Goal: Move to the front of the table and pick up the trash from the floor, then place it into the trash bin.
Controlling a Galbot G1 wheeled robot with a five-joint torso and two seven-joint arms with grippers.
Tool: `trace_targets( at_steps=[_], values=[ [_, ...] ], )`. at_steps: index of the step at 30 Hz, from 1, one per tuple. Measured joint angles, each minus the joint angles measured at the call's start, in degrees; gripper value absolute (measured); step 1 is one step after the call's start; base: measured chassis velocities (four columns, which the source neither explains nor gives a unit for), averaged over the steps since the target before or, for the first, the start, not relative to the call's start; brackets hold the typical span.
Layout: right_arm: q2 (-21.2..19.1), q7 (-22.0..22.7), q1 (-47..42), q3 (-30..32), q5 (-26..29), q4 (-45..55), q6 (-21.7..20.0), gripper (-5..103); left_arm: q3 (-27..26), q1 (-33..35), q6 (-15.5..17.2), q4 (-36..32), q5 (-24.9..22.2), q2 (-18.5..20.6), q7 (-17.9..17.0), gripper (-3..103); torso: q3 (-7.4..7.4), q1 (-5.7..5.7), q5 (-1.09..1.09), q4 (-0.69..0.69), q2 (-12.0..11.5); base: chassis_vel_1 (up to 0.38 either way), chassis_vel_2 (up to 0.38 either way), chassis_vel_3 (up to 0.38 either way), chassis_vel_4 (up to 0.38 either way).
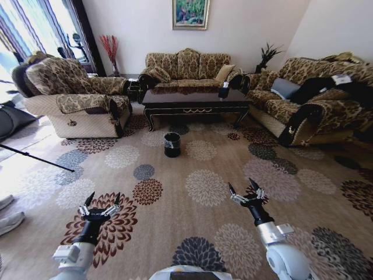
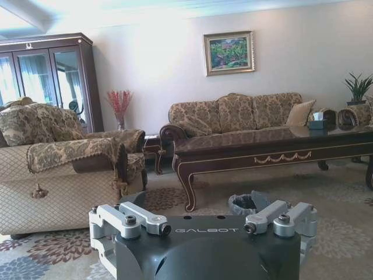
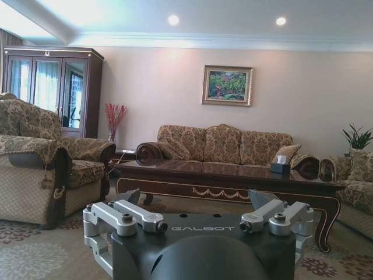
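Observation:
The dark glossy table [image 1: 195, 104] with its gold ornament stands far ahead, in front of the back sofa; it also shows as the table [image 2: 274, 153] and the table [image 3: 233, 184] in the wrist views. The black trash bin [image 1: 172, 144] with a grey liner sits on the flowered floor [image 1: 204, 186] before the table, and the left wrist view catches the trash bin [image 2: 247, 204] too. I cannot make out the trash on the carpet. My left gripper [image 1: 103, 199] and right gripper [image 1: 242, 186] are held high over the near carpet, both open and holding nothing.
A patterned armchair [image 1: 76, 99] stands at the left, a long sofa [image 1: 309, 105] at the right and another sofa [image 1: 189, 67] behind the table. A tissue box [image 1: 224, 90] sits on the table. A dark pole [image 1: 35, 157] lies across the floor at far left.

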Motion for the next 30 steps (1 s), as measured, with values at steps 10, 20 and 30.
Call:
trace_targets(
  at_steps=[10, 20, 30],
  values=[
    [0.0, 0.0, 0.0, 0.0, 0.0, 0.0, 0.0, 100, 0.0, 0.0, 0.0, 0.0, 0.0, 0.0, 0.0, 100, 1.39, 1.09, 0.0, 0.0, 2.49, 0.0, 0.0, 0.0, 0.0],
    [0.0, 0.0, 0.0, 0.0, 0.0, 0.0, 0.0, 100, 0.0, 0.0, 0.0, 0.0, 0.0, 0.0, 0.0, 100, 2.87, 2.12, 0.0, 0.0, 4.99, 0.0, 0.0, 0.0, 0.0],
    [0.0, 0.0, 0.0, 0.0, 0.0, 0.0, 0.0, 100, 0.0, 0.0, 0.0, 0.0, 0.0, 0.0, 0.0, 100, 4.24, 3.09, 0.0, 0.0, 7.34, 0.0, 0.0, 0.0, 0.0]
  ],
)
